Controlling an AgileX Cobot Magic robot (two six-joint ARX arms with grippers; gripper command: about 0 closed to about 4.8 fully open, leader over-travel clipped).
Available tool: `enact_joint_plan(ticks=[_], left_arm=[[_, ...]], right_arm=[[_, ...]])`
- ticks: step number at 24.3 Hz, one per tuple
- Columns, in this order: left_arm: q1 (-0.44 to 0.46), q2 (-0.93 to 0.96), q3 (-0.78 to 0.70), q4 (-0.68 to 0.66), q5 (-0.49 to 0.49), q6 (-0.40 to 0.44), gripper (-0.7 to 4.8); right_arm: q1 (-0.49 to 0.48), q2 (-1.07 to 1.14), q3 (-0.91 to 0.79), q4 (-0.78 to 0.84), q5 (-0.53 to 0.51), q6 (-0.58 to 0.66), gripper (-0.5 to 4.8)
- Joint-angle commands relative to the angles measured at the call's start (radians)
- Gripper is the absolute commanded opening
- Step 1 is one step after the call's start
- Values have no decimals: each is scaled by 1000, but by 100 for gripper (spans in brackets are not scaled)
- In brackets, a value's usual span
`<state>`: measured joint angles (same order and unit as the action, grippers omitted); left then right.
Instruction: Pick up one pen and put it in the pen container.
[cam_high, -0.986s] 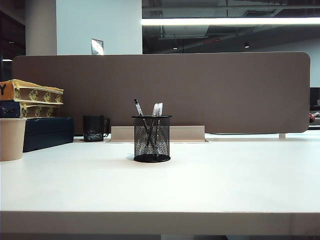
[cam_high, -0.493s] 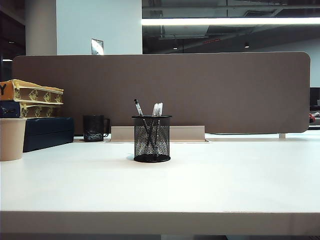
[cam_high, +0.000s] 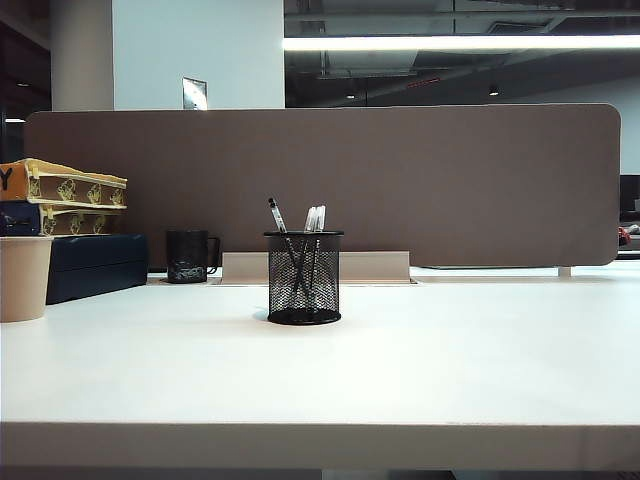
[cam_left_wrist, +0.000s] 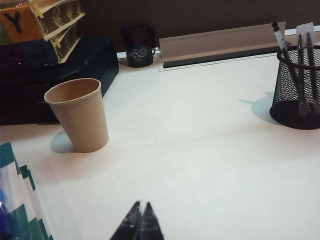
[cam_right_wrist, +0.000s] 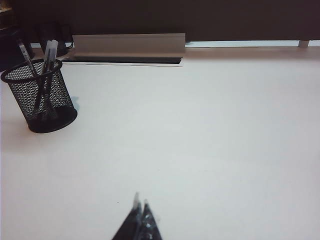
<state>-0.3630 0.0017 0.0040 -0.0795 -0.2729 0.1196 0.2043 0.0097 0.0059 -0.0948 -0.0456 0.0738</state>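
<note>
Exterior view gives me the pen container (cam_high: 304, 278) upright mid-table with the pen (cam_high: 277, 214) leaning inside it (others beside it). On my wrist cameras, left gripper (cam_left_wrist: 139, 207) and right gripper (cam_right_wrist: 140, 203) sit over bare table (cam_high: 450, 350), fingertips pressed together, gripping nothing.

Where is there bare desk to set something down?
Bare desk spreads in front and to the right of the pen container, and between it and the beige cup. The back left is crowded: dark mug, boxes. Both end effectors, left and right, are shut.
</note>
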Motion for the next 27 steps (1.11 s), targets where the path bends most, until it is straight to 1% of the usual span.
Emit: enact_joint_plan(ticks=[1,11,14,19,24,27], left_arm=[[0,1,3,6,0,3,-6],[2,1,3,6,0,3,-6],[21,1,3,6,2,3,-6],[39,1,3,6,1,3,-6],[52,1,3,6,4,3,-6],[86,1,3,6,6,3,-6]], right_arm=[[2,-11,-5,13,2,4,-1],[0,-12,-5,13,2,4,-1],[-8,-12,-5,14,2,4,-1],[-52,-12,-5,13,1,4,-1],[-115,-12,-5,13,1,4,-1],[-166,-13,-5,14,2,4,-1]])
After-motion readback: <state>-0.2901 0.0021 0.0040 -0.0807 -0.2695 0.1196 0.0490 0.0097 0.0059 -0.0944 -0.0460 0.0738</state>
